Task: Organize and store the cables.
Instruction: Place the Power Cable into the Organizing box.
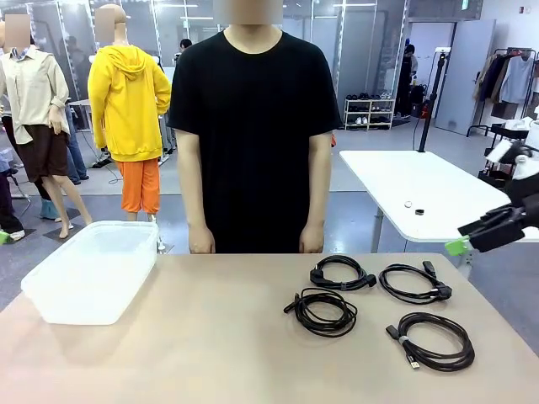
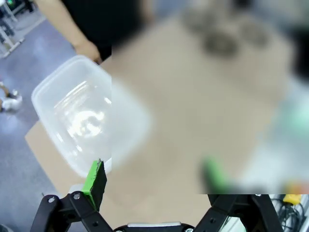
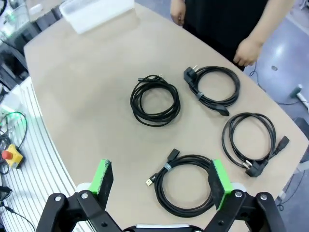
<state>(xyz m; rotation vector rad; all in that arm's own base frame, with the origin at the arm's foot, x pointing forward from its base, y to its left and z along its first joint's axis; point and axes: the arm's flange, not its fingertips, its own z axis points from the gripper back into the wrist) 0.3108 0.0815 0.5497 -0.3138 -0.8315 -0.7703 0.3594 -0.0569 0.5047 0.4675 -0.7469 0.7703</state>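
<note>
Several coiled black cables lie on the right half of the tan table: one near the middle, two farther back and one at the front right. From the right wrist view they lie spread below my open right gripper, the closest coil between its green pads. That right gripper hovers off the table's right edge. My left gripper stands open above the table beside the clear plastic bin.
The empty clear bin sits at the table's left. A person in a black shirt stands at the far edge, hands hanging by the table. A white table stands behind on the right.
</note>
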